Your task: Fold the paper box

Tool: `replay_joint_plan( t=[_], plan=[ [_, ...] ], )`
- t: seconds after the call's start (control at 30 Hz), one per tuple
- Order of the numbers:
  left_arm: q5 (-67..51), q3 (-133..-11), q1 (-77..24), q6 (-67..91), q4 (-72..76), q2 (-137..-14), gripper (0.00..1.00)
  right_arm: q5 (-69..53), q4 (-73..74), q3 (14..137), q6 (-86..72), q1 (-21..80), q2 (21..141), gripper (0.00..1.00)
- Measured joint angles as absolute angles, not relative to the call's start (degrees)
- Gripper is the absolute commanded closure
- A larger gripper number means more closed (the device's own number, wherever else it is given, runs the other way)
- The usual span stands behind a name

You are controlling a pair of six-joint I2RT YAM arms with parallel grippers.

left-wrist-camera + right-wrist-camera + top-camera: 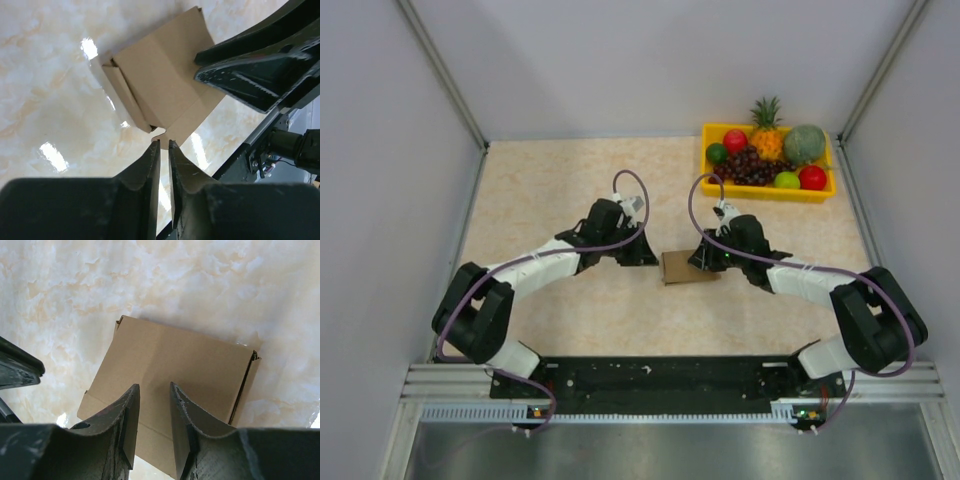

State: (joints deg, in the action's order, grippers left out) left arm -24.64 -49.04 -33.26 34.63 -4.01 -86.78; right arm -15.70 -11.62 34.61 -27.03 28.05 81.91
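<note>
From above, the plain brown cardboard paper box (688,266) lay between left gripper (645,258) and right gripper (705,262). Left wrist: fingers nearly pressed together at its flap edge. Right wrist: fingers slightly spread above it. Probably light, easily creased; pinch flaps.

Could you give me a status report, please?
Left gripper nearly shut at paper box edge. Right gripper slightly open over it. Box partly folded. Nothing obstructing.

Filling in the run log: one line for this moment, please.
paper box partly folded | left gripper nearly closed at its edge, grip unclear | right gripper open above box
</note>
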Motion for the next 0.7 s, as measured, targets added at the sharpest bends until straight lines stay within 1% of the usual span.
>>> replay_joint_plan(
  t=[0.07,0.1,0.2,0.23,0.27,0.7],
  plan=[
    [-24.4,-51.6,-33.3,33.8,-6.2,-87.2,0.87,-15.7,-11.6,34.6,-27.0,28.1,81.9,0.69],
    [-24.2,-52.6,-33.3,33.2,-7.0,-87.4,0.9,-15.7,-11.6,34.6,-27.0,28.1,81.9,0.69],
    [-24.0,-53.4,-33.3,32.8,-8.2,-88.2,0.96,-15.7,-11.6,34.6,-27.1,28.1,81.9,0.69],
    [-24.2,-53.1,-33.3,33.0,-8.0,-88.5,0.99,-15.7,-11.6,34.6,-27.1,28.1,81.9,0.69],
    [-24.4,-52.7,-33.3,33.2,-7.6,-88.9,1.0,-15.7,-11.6,34.6,-27.2,28.1,81.9,0.69],
    [-24.7,-52.7,-36.9,38.3,-3.0,-98.2,1.0,-15.7,-12.3,34.6,-27.7,28.0,82.2,0.7]
  ],
)
